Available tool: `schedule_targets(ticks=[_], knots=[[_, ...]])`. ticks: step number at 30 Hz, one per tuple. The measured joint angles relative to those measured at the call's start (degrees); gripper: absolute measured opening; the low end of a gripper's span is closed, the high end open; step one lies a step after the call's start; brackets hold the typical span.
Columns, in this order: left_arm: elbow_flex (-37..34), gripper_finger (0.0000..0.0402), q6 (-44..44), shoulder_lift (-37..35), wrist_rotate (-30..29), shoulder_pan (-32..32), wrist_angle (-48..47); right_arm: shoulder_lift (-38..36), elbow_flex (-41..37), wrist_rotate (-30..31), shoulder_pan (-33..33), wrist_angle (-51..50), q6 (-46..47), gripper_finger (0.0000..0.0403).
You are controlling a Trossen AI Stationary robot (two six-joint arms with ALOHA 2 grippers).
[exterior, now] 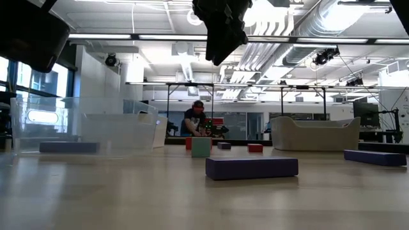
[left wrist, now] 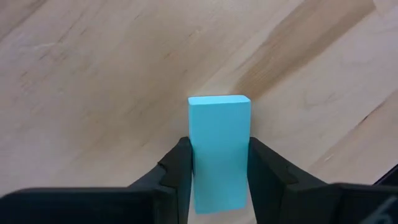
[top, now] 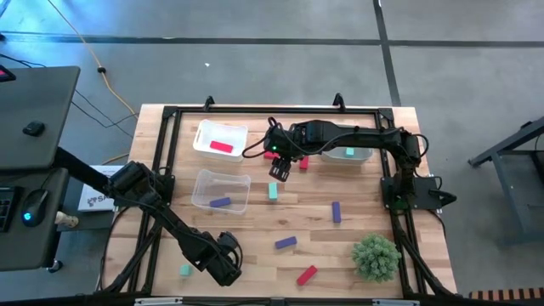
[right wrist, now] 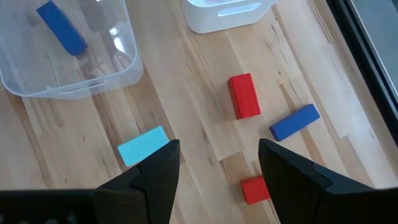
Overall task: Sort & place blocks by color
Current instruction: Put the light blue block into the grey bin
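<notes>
a pale wooden table (top: 255, 225) with a dark frame fills the middle of the high view. a white bin (top: 206, 136) sits at its upper left, a clear bin (top: 207, 180) just below it, and another white bin (top: 361, 156) at the upper right, partly hidden. a bushy green plant-like ball (top: 376, 257) rests at the lower right corner. at the frame's left edge stands a dark desk (top: 34, 110) with a computer mouse (top: 34, 204) on top of it. a yellow cable (top: 89, 47) crosses the grey floor at the upper left. in the low view, a person (exterior: 193, 120) sits far back at centre, with a pale bin on the table to the right.
</notes>
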Motion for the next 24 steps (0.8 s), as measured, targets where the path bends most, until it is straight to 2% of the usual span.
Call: schedule_targets(ticks=[8, 15, 24], knots=[[-0.5, 0.0093, 4.0, -2.2, -2.1, 1.6, -0.5, 0.0, 0.0, -1.7, 0.0, 0.0, -0.4, 0.0209], [-0.4, 0.0093, 9.4, -6.5, -4.9, 5.3, -2.0, 0.0, 0.0, -7.9, 0.0, -0.2, -0.4, 0.0209], [-0.3, 0.0093, 17.6, -15.6, -9.0, 10.6, -4.1, 0.0, 0.0, -10.8, 0.1, -0.9, -0.4, 0.0209]])
